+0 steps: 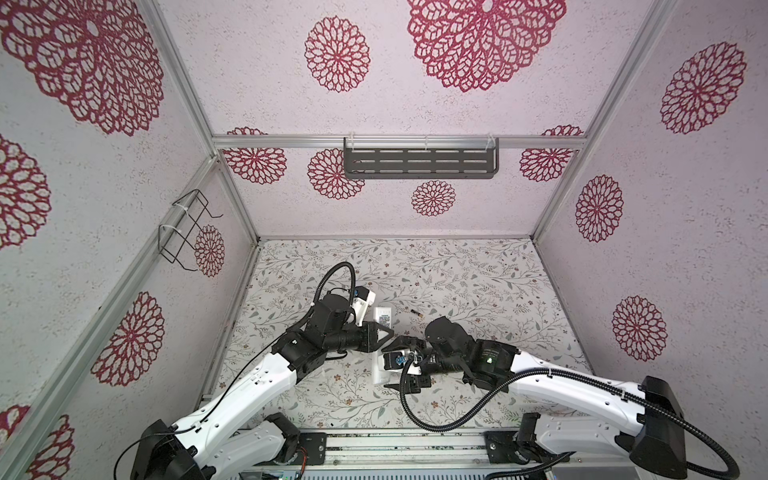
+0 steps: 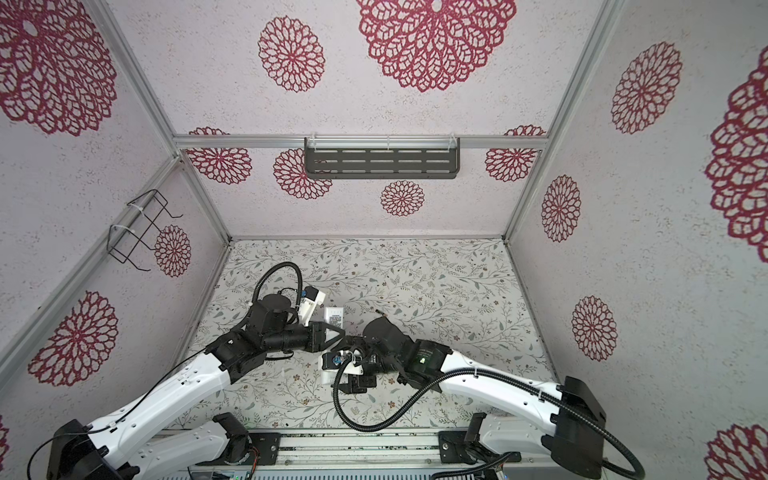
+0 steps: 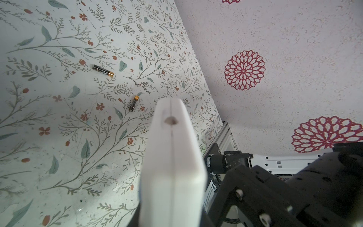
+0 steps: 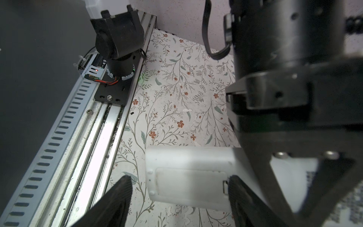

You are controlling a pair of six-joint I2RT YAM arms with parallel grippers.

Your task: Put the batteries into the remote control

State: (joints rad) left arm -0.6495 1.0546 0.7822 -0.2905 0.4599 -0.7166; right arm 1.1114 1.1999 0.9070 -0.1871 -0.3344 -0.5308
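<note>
Clamping the remote control (image 4: pixel 188 176), left hand (image 1: pixel 383 334) is closed, right hand (image 4: pixel 178 184) spread empty, 2 batteries (image 3: pixel 103 70) (image 3: pixel 134 103) loose on table (image 3: pixel 49 137).

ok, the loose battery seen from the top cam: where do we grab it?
Mid-barrel of the battery, from straight above, jaws closing across its width. It lies flat on the table, bare surface along both long sides; the ends look too small to pinch.
</note>
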